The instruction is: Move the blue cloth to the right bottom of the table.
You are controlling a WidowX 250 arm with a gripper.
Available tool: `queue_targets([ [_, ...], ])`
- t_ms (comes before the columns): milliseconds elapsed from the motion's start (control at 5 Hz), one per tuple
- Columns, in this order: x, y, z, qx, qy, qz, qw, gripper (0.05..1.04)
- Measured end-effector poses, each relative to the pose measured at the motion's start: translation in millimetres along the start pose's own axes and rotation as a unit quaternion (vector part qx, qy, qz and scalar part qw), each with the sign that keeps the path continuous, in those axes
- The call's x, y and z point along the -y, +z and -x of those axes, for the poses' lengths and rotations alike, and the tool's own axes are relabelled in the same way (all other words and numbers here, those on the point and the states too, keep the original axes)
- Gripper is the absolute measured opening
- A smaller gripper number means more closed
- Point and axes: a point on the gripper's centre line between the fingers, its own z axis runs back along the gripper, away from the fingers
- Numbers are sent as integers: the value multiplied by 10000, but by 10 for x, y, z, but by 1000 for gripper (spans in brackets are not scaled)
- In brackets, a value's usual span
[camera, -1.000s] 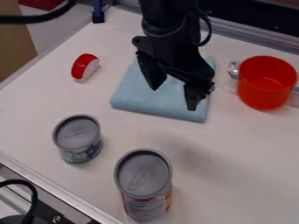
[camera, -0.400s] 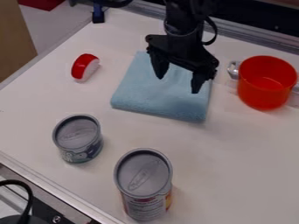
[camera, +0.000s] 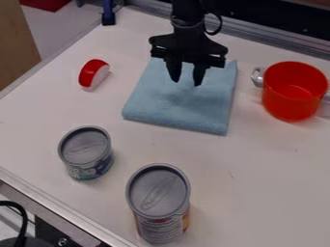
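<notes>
Status: cloth not delivered. The folded, light blue square cloth (camera: 177,108) lies flat in the upper middle of the white tabletop (camera: 251,169); the goal is the bottom right.

My black two-finger gripper (camera: 186,83) is over the cloth's upper part, tips pointing down. Fingers are moderately parted, with a gap between them and nothing held. Can't tell from this angle whether the tips touch the fabric.

I'd call it the pre-grasp stage. Left to do: pinch, lift or drag, carry down and right, release.

Around it: the red-orange pot with metal handles (camera: 293,91) sits just right of the cloth, near handle close to its upper right corner. The tall can with a grey lid (camera: 158,202) stands below, the short can with a grey lid (camera: 86,152) lower left. The small red-and-white piece (camera: 94,75) is left of the cloth, apart from it.

Obstacles, my read: a straight right move risks the pot; swinging too low on the left could clip the tall can. A diagonal between those two looks best. Cloth is soft, so a shallow pinch may slip or unfold it.
</notes>
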Motion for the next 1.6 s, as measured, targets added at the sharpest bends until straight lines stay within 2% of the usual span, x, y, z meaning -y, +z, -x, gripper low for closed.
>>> queue_targets([
  [200, -18, -87, -44, -179, 123, -137, 9997, 186],
  [400, -24, -192, -73, -411, 86, -90, 9991, 64],
  [600, 2, -243, -107, -282, 57, -14, 9996, 53],
  [800, 26, -400, -31, -594, -59, 85, 9982, 53],
  [1200, 63, -440, 81, -591, -337, 173, 9975, 53],
  [1600, 15, -301, 560, -762, -951, 210, 9923, 52],
])
